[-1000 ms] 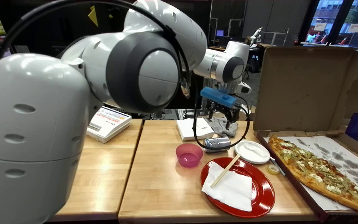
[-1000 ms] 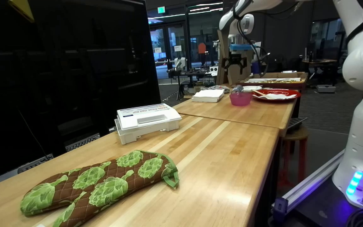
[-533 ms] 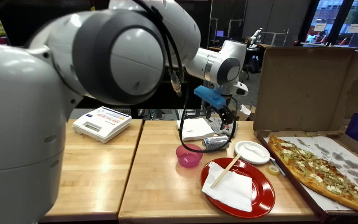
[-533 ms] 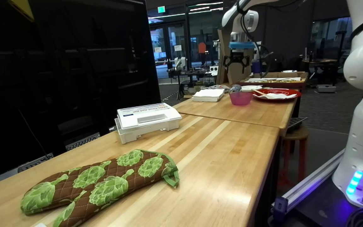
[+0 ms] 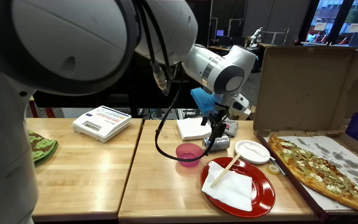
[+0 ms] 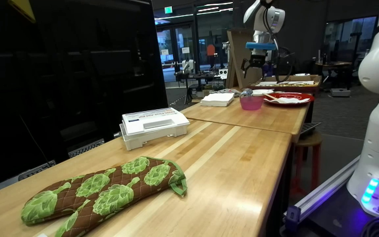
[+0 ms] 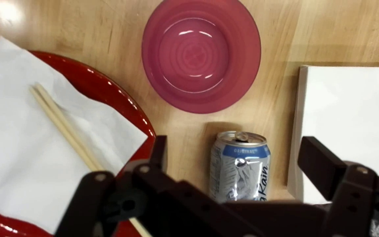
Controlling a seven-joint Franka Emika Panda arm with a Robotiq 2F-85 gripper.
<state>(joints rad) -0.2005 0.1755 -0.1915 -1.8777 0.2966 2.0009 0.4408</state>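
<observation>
Wrist view: gripper [image 7: 234, 153] spread wide, empty; can [image 7: 240, 174] shows in its gap, plate [image 7: 87, 80] left, white stack [image 7: 350, 105] right.
In an exterior view: gripper hangs above can, can lying on table [image 5: 154, 186], bowl [image 5: 189, 147] left and nearer, pizza box [image 5: 306, 90] right.
In an exterior view: mitt [image 6: 110, 189] near left, white case [image 6: 156, 123] farther back.
</observation>
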